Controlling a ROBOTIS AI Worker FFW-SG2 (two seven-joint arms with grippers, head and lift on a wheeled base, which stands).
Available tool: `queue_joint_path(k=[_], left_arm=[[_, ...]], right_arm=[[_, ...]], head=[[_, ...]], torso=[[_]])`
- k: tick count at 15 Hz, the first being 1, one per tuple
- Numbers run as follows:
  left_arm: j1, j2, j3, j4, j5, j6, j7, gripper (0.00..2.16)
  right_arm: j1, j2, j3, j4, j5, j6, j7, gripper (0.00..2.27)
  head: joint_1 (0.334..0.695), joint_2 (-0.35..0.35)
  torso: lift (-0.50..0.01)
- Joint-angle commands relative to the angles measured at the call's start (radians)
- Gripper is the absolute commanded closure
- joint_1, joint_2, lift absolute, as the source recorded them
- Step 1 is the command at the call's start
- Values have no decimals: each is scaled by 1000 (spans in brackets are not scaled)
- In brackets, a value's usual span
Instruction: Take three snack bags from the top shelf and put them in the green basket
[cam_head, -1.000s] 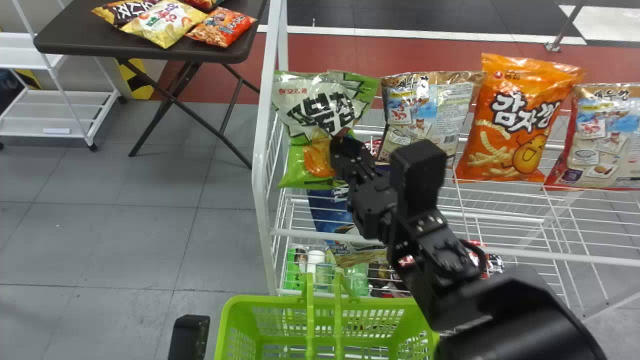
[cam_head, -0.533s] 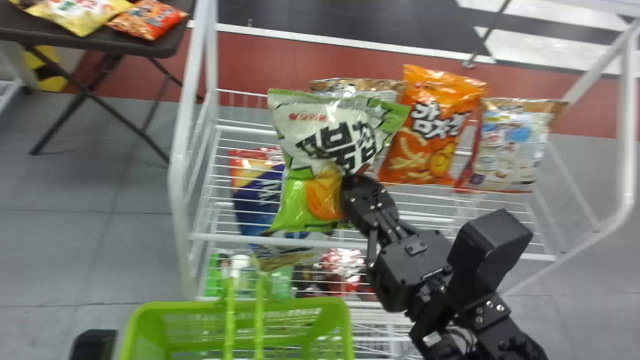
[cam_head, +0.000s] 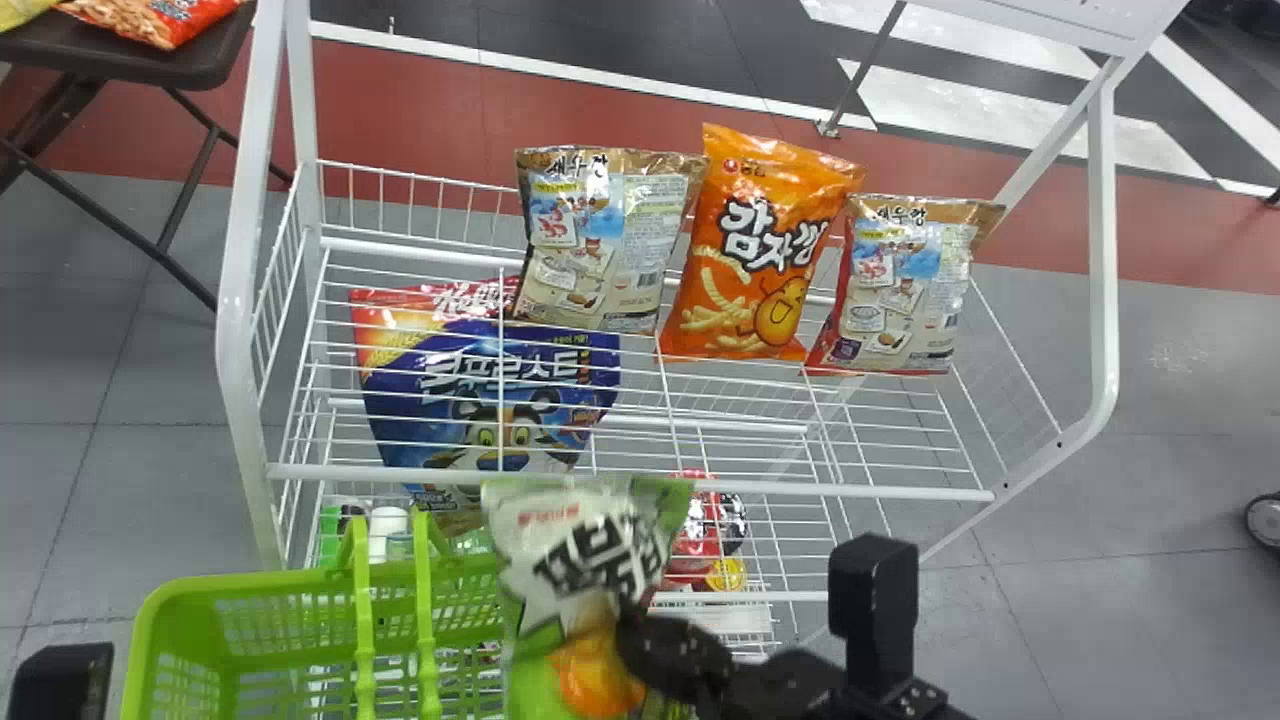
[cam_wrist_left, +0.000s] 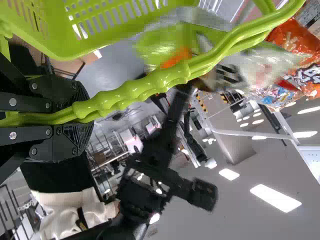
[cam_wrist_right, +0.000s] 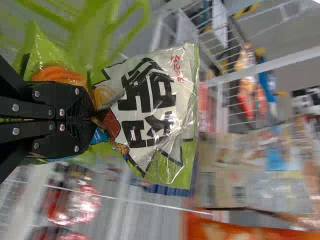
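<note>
With right claw (cam_wrist_right: 91, 118) pinched closed, holds bag (cam_wrist_right: 150, 107) at basket's (cam_head: 250, 590) right edge; must carry it left, inward.

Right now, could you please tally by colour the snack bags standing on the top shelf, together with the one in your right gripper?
Brown-topped, pale printed foil bags: 2
Orange glossy bag: 1
Green-and-white crinkly bag, held by the right gripper: 1
Total: 4
</note>
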Motion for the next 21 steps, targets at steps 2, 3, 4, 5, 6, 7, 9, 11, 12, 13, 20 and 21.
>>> queue_joint_path(k=[2,3,4,5,6,7,9,11,12,13,20,21], left_arm=[[-23,0,-9,15,0,0,6,1811],[-31,0,-17,19,-2,0,8,1811],[-38,0,-23,25,0,3,8,1811],[-41,0,-29,25,-2,3,8,1811],[-41,1,-34,25,-3,6,8,1811],[-44,1,-38,25,-5,12,6,1814],[-40,3,-41,21,-5,21,0,1814],[-23,5,-40,10,-5,18,-3,1814],[-15,5,-38,2,-5,18,-3,1811],[-8,5,-37,-2,-6,18,-3,1811],[-6,1,-49,-11,-22,21,9,1811],[-9,1,-57,-11,-23,24,12,1811]], right_arm=[[-7,0,-11,47,-102,258,34,2013],[-15,0,6,77,-114,291,45,2013],[-29,0,32,112,-113,288,45,2013],[-41,0,49,141,-114,276,45,2013],[-47,0,69,173,-114,184,53,2013],[-47,1,83,201,-118,67,58,2013],[-50,3,103,245,-137,-135,67,2010],[-75,6,109,261,-167,-107,71,1767],[-81,6,110,262,-170,-86,71,1180],[-96,6,112,262,-167,-3,71,181],[-59,24,-43,143,-205,110,136,56],[-52,38,-81,143,-229,-12,136,56]], head=[[695,-350],[695,-350],[695,-350],[695,-350],[695,-350],[695,-350],[695,-350],[695,-350],[695,-350],[695,-350],[695,-350],[695,-350]], torso=[[-35],[-35],[-35],[-35],[-35],[-35],[-35],[-35],[-35],[-35],[-35],[-35]])
